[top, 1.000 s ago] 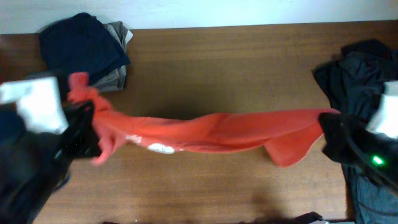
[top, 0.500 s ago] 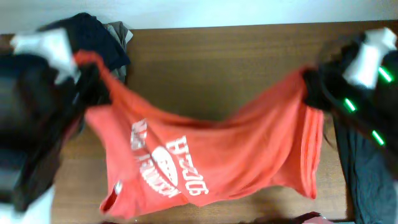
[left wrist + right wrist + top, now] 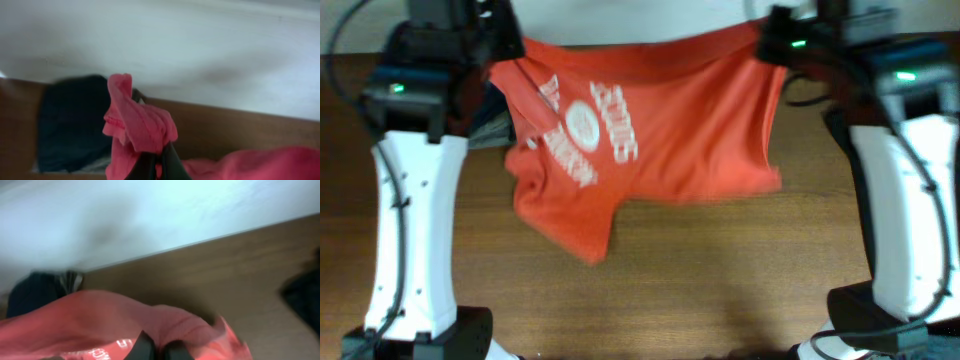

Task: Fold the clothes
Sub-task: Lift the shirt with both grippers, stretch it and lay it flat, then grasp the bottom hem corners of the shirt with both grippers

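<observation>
Two entries: left gripper (image 3: 508,62) and right gripper (image 3: 772,48), each clamped on the T-shirt (image 3: 660,130) upper edge; we advise equal tension and level lowering onto the table (image 3: 720,270).

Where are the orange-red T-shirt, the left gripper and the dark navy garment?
orange-red T-shirt (image 3: 700,130): overhead view, plain fabric beside lettering.
left gripper (image 3: 159,162): left wrist view, between its fingertips.
dark navy garment (image 3: 70,125): left wrist view, its middle.

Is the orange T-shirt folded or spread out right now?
The T-shirt is spread out: left gripper and right gripper hold its top corners apart, lettering visible.
</observation>
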Robot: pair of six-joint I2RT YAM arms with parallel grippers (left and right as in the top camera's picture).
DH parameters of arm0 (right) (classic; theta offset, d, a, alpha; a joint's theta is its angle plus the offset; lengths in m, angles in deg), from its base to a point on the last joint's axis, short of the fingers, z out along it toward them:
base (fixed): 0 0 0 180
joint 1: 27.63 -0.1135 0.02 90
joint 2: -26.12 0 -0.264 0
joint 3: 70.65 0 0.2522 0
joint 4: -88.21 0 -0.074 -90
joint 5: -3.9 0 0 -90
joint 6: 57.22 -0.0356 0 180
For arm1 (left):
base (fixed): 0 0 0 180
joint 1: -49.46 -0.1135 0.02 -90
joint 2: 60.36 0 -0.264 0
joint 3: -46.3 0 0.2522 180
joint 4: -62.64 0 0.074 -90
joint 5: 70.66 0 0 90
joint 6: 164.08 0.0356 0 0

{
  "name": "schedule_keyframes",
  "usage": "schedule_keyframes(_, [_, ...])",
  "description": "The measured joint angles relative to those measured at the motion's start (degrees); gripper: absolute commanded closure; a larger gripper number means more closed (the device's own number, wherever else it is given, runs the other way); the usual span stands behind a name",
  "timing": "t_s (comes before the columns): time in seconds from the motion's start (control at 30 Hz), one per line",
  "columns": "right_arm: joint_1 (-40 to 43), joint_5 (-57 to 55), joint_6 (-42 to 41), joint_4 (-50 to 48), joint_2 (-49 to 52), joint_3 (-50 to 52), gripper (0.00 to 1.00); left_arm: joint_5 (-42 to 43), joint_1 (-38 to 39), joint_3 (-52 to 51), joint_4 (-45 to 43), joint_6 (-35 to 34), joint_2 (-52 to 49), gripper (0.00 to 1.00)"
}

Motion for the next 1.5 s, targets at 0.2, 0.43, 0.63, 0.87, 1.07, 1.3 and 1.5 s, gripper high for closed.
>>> schedule_keyframes(0.2, [6.4,2.5,2.4,11.0,-3.8,-7.1,0.96,-0.4,-0.8,7.2,13.8,0.6,2.9,0.94])
schedule_keyframes(0.43, [6.4,4.5,2.4,24.9,-3.9,0.9,0.95,2.4,-0.8,3.8,32.0,-1.5,1.4,0.88])
schedule_keyframes(0.63, [5.9,4.7,2.3,24.8,-1.2,18.2,0.80,6.9,-0.8,-4.9,38.4,-2.0,-4.0,0.04])
schedule_keyframes(0.87, [5.8,4.2,2.3,24.9,-0.7,22.8,0.29,12.0,-0.8,-18.3,37.2,0.3,-6.1,0.01])
schedule_keyframes(1.07, [5.8,2.9,2.2,24.9,-0.7,22.9,0.17,13.3,-0.8,-26.1,32.6,0.6,-6.2,0.01])
schedule_keyframes(1.3, [5.8,2.7,2.1,24.9,-0.7,26.3,0.18,14.3,0.3,-37.9,20.6,0.0,-6.2,0.19])
schedule_keyframes(1.5, [5.8,2.3,2.1,21.6,-0.7,32.5,0.18,15.3,0.7,-46.7,13.3,-5.7,-6.2,0.32])
